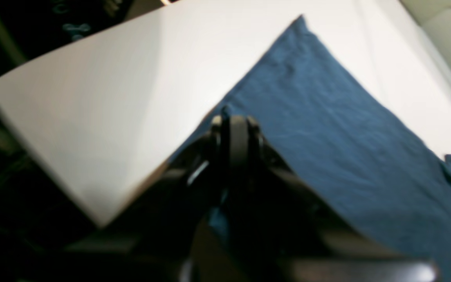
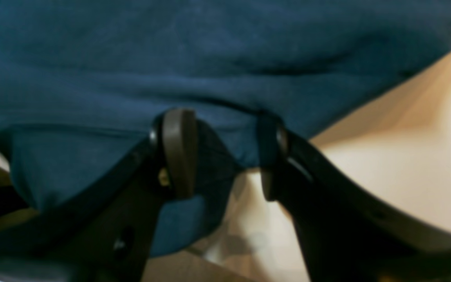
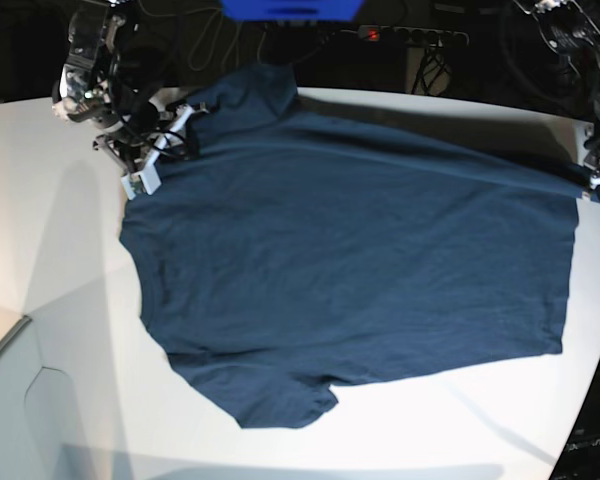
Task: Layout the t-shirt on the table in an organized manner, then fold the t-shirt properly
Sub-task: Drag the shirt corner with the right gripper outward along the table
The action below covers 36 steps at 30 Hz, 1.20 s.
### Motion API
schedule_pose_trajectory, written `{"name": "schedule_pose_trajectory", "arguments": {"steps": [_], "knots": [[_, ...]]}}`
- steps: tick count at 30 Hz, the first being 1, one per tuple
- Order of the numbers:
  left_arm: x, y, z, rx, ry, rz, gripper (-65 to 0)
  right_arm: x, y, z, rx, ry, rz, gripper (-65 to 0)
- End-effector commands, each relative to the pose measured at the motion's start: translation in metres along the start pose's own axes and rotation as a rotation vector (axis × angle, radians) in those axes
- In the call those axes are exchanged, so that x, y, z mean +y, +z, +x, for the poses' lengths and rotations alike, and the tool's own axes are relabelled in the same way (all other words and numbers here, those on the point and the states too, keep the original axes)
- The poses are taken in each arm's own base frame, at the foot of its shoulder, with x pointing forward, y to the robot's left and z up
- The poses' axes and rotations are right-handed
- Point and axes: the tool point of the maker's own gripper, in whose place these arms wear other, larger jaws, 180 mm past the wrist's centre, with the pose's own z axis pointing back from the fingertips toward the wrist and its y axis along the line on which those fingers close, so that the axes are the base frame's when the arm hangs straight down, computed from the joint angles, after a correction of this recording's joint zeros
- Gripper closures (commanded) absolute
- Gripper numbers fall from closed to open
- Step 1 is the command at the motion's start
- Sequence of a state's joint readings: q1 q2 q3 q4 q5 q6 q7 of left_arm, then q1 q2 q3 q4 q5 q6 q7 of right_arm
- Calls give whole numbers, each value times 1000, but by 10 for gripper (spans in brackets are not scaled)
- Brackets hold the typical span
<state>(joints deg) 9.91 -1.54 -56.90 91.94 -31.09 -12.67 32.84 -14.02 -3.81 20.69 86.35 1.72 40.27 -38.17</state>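
Left wrist view: the left gripper (image 1: 235, 117) pinches the t-shirt (image 1: 327, 133) hem, jaws clamped. Right wrist view: the right gripper (image 2: 225, 156) straddles a cloth edge, jaws apart. Base view: the shirt lies spread on the table (image 3: 60, 300); pulling evenly should keep it flat.

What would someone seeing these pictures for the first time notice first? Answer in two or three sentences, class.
The t-shirt, dark navy, lies spread across most of the white table. The left end effector is shut on the shirt's edge, at the base view's right. The right end effector stands open around a fold of cloth, at the shirt's upper left in the base view.
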Motion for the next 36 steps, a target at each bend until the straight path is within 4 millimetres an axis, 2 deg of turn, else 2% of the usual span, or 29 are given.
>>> {"name": "schedule_pose_trajectory", "arguments": {"steps": [1,7,11,18,23,27,29,33,36], "knots": [[-4,1,18,-57,-15,-14,-1,-5,1,-6,34,14,-21,-217],[0,0,16,-48,-14,-8,-1,-5,-2,8,13,23,-19,0],[0,1,15,-46,-15,-9,-1,-6,0,11,3,28,-23,0],[-2,2,19,-58,-19,-13,-1,-14,25,52,-102,99,-88,0],[-3,2,19,-58,-18,-13,-1,-16,40,72,-157,137,-120,0],[0,1,16,-50,-14,-8,-1,-16,41,79,-172,143,-123,0],[0,1,15,-48,-14,-7,-1,-16,39,75,-161,139,-120,0],[1,1,14,-46,-13,-7,-1,-16,38,46,-47,129,-121,-3],[0,1,15,-47,-13,-7,-1,-19,39,33,16,119,-130,-105]]}}
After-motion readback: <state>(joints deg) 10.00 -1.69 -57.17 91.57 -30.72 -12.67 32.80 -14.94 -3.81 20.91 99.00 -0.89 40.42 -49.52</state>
